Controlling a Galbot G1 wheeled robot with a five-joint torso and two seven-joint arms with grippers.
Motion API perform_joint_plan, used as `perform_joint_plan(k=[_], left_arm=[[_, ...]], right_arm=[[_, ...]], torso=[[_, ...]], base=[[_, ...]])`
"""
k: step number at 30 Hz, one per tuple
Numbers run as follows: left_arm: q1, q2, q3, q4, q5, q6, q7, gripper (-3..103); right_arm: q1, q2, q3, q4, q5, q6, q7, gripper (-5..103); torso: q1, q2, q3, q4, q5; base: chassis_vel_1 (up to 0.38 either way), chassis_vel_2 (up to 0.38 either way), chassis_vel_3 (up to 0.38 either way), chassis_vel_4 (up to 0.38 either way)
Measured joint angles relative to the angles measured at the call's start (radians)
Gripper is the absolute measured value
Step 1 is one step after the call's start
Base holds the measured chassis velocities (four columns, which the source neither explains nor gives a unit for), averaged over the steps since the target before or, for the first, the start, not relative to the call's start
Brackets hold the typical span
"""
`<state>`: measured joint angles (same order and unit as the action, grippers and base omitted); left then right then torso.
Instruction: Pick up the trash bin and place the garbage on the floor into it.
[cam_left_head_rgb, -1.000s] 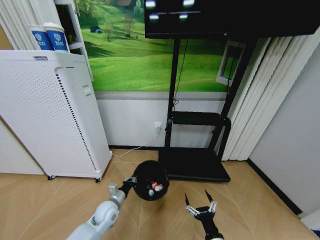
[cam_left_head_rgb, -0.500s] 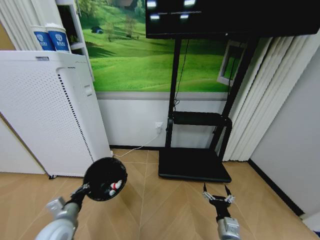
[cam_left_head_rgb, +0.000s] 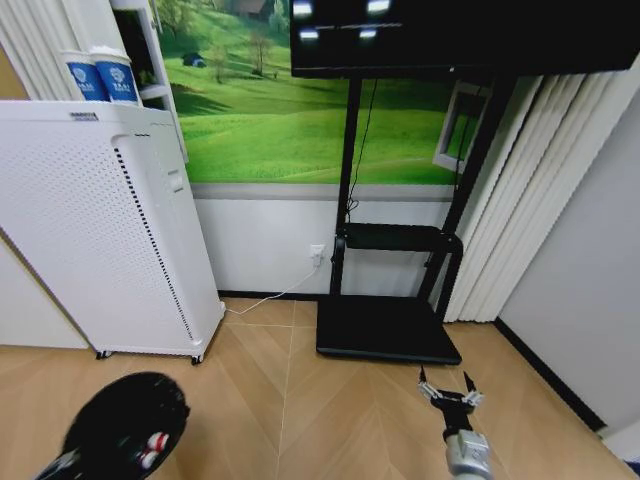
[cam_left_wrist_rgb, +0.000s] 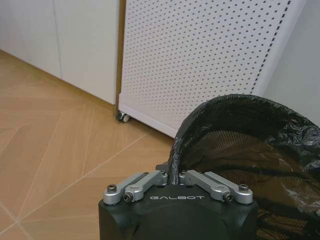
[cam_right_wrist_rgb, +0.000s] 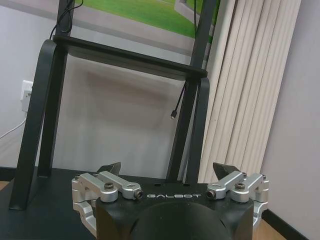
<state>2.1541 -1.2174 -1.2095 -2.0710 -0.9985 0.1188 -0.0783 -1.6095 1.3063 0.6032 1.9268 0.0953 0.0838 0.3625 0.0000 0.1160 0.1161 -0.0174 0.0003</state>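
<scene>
Ahead of you, at twelve o'clock, a black TV stand (cam_left_head_rgb: 390, 290) stood against a white wall, its flat base on the floor (cam_left_head_rgb: 300, 400) of tan chevron wood. Above it hung a green meadow mural (cam_left_head_rgb: 290, 110) and a dark screen (cam_left_head_rgb: 460, 35). At ten o'clock you had a white perforated appliance (cam_left_head_rgb: 95, 230); at two o'clock, pale pleated curtains (cam_left_head_rgb: 530, 200). A wall socket (cam_left_head_rgb: 316, 252) fed a white cable.

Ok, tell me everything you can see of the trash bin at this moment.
The trash bin is a small round black mesh wastebasket with a crinkled black liner. The left gripper is shut on its rim, holding it low at the robot's left above the wood floor, tilted with its mouth toward the head camera. Red-and-white scraps lie inside.
</scene>
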Motion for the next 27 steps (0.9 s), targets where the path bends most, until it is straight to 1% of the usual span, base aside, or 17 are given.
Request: perform_joint_plan(k=[1,5,8,12,14,15,18,20,25,27], left_arm=[[0.011,-0.008,-0.005,0.013,-0.01,-0.007,0.015,3],[0.019,-0.032,0.004,0.035,-0.04,-0.008,0.018,3],[0.01,-0.068,0.038,0.059,-0.035,-0.006,-0.011,3],[0.003,-0.084,0.061,0.072,-0.031,0.004,-0.029,3],[0.003,-0.099,0.077,0.074,-0.034,0.021,-0.062,3],[0.003,-0.099,0.077,0.074,-0.034,0.021,-0.062,3],[0.019,-0.121,0.088,0.058,-0.048,0.043,-0.103,3],[0.021,-0.124,0.091,0.058,-0.048,0.044,-0.107,3],[0.032,-0.142,0.102,0.058,-0.047,0.052,-0.14,3],[0.033,-0.143,0.103,0.058,-0.045,0.052,-0.142,3]], right_arm=[[0.008,0.0,-0.003,-0.007,0.001,-0.002,0.0,100],[0.018,-0.002,-0.006,-0.018,0.003,-0.004,0.0,100],[0.023,-0.006,-0.003,-0.026,0.005,-0.004,0.0,100],[0.024,-0.008,0.001,-0.032,0.006,-0.003,-0.003,100],[0.023,-0.01,0.005,-0.037,0.006,0.0,-0.005,100],[0.023,-0.01,0.005,-0.037,0.006,0.0,-0.005,100],[0.024,-0.012,0.011,-0.049,0.006,0.008,-0.01,100],[0.024,-0.012,0.011,-0.051,0.006,0.009,-0.01,100],[0.034,-0.014,0.011,-0.061,0.006,0.012,-0.013,100],[0.035,-0.014,0.011,-0.062,0.006,0.012,-0.013,100]], torso=[[0.0,0.0,0.0,0.0001,-0.0003],[0.0,0.0,0.0,-0.0003,-0.0003],[0.0,0.0,0.0,-0.0002,-0.0004],[0.0,0.0,0.0,-0.0002,-0.0003],[0.0,0.0,0.0,-0.0004,-0.0004],[0.0,0.0,0.0,-0.0004,-0.0004],[0.0,0.0,0.0,-0.0002,-0.0002],[0.0,0.0,0.0,-0.0002,-0.0001],[0.0,0.0,0.0,-0.0001,-0.0002],[0.0,0.0,0.0,-0.0001,-0.0002]], base=[[0.0,0.0,0.0,0.0],[0.0,0.0,0.0,0.0],[0.0,0.0,0.0,0.0],[0.0,0.0,0.0,0.0],[0.0,0.0,0.0,0.0],[0.0,0.0,0.0,0.0],[0.0,0.0,0.0,0.0],[0.0,0.0,0.0,0.0],[0.0,0.0,0.0,0.0],[0.0,0.0,0.0,0.0]])
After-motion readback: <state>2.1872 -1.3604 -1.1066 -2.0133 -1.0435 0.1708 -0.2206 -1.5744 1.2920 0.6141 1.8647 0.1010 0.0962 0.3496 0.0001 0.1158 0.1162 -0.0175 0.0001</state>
